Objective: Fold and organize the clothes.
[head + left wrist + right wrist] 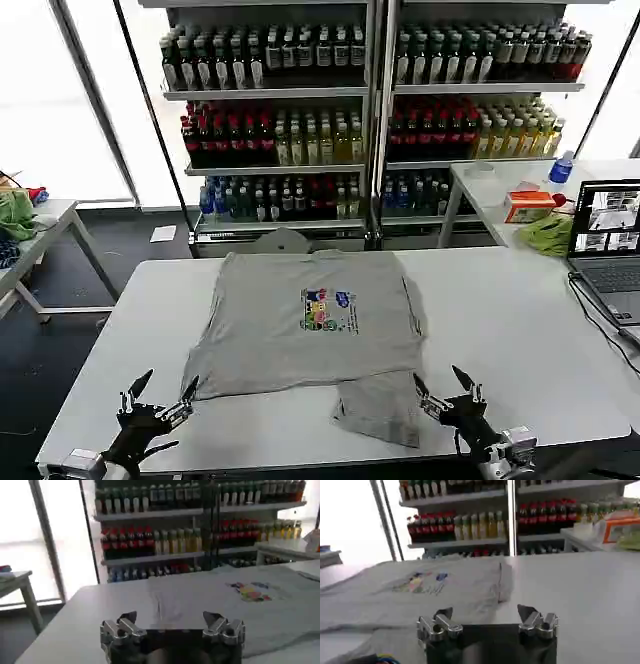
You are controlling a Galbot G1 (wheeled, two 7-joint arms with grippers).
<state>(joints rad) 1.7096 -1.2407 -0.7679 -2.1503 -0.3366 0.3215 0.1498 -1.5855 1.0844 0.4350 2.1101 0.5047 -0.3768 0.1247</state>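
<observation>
I see the shirt (305, 320) lying flat on the white tabletop (500, 320), chest print (326, 309) facing up, with one part bunched at its near right corner. My left claw (158, 397) hovers at the near left edge with its jaws spread, holding nothing. My right claw (447, 392) sits just beside the bunched part, jaws spread and holding nothing too.

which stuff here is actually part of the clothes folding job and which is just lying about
Part of the job:
- grey shirt spread on the white table
- bunched part of that shirt, at its near right corner
- left gripper, open, near edge
- right gripper, open, near edge

Lying about:
- laptop
- green cloth
- orange box
- drink shelves
</observation>
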